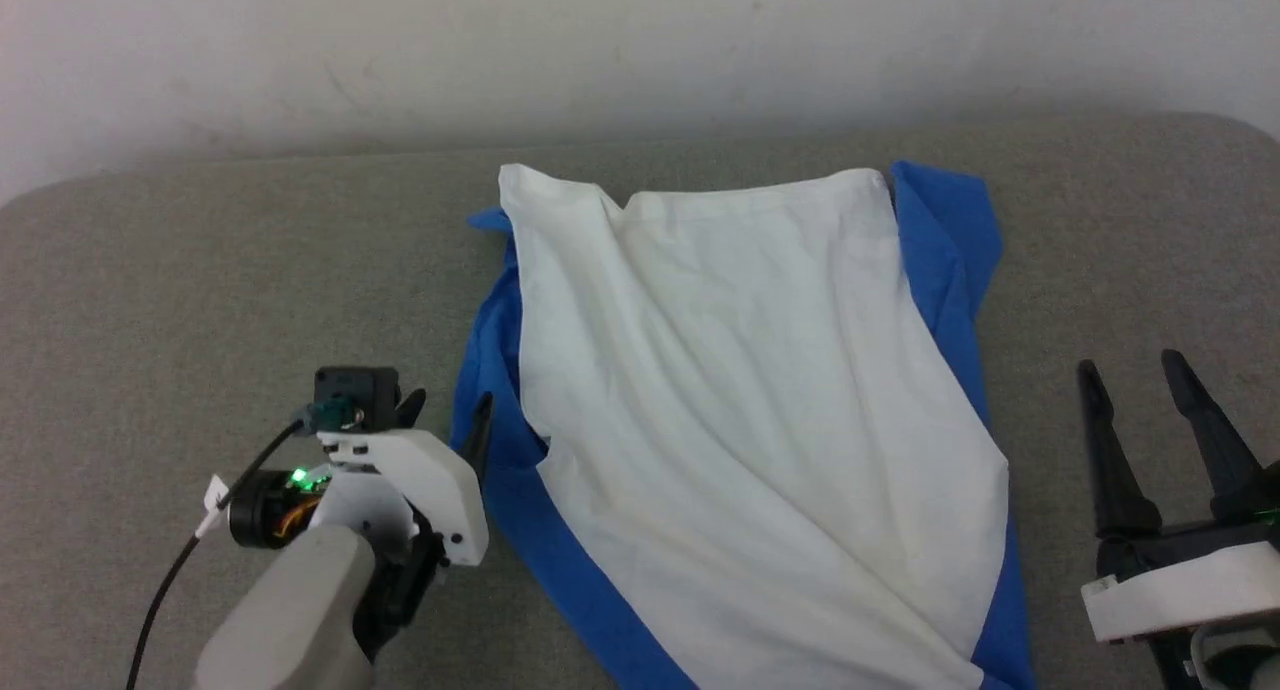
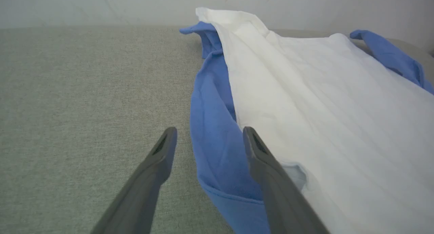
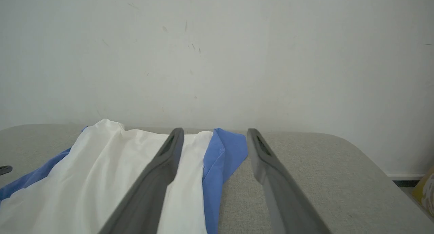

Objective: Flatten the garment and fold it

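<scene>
Garment: the garment [image 1: 750, 390] lies spread on the grey cloth-covered counter [image 1: 200, 270], with its white body panel uppermost and creased on a slant.
Left-side sleeve: the blue left-side sleeve [image 1: 505, 490] is bunched along the garment's left edge and partly tucked under the white panel.
Right-side sleeve: the blue right-side sleeve [image 1: 950, 240] pokes out from under the garment's far right corner.
Left claw: the left claw [image 1: 448, 405] sits at the garment's left edge with its fingers spread wide, gripping nothing. In the left wrist view one finger stands over bare counter and the other over the sleeve's fold. It is hard to tell whether that finger touches the cloth.
Right claw: the right claw [image 1: 1130, 370] sits off the garment's right edge, near it but clear of the cloth. It is also spread wide and empty.
Step in hand: this looks like the flattening stage. The sleeves are not laid out and no tidy fold has been made.
Next move: the left claw probably needs to settle onto the bunched sleeve and close on its edge, then draw it outward from the garment's middle. The soft cloth calls for a low, firm pinch so the layers beneath do not drag along.
</scene>
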Available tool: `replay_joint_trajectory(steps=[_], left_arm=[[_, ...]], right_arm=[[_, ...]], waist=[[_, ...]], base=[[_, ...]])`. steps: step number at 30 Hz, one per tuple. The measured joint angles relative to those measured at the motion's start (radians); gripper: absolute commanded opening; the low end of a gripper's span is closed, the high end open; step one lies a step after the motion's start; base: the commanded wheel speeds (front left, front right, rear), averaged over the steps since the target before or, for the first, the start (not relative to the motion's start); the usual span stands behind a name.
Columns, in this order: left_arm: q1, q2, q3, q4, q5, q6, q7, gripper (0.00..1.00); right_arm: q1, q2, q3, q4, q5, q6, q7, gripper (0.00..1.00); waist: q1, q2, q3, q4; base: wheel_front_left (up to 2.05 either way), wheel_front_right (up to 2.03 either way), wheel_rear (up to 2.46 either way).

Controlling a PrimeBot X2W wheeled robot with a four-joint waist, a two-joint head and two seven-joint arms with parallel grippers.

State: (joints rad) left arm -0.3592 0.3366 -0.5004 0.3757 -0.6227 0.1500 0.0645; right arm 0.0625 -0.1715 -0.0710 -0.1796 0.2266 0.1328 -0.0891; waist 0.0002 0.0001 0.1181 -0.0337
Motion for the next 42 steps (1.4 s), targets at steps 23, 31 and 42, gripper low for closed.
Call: replay_joint_trajectory(steps=[23, 31, 42], left_arm=[[-0.392, 0.052, -0.052, 0.313, 0.028, -0.151, 0.165, 1.0], [-0.422, 0.06, -0.056, 0.371, 0.025, -0.177, 0.145, 0.0], [-0.311, 0.059, -0.008, 0.336, 0.004, -0.091, -0.014, 0.0]], right_arm=[[-0.078, 0.053, 0.038, 0.1, -0.005, 0.0, -0.054, 1.0], [-0.082, 0.057, 0.038, 0.131, 0.001, 0.0, -0.065, 1.0], [-0.045, 0.053, 0.029, 0.144, 0.002, 0.0, -0.043, 1.0]], waist=[[-0.0001, 0.0, 0.203, -0.117], [-0.0002, -0.0002, 0.205, -0.134], [-0.0003, -0.0002, 0.101, -0.101]], base=[[0.0, 0.0, 0.0], [0.0, 0.0, 0.0], [0.0, 0.0, 0.0]])
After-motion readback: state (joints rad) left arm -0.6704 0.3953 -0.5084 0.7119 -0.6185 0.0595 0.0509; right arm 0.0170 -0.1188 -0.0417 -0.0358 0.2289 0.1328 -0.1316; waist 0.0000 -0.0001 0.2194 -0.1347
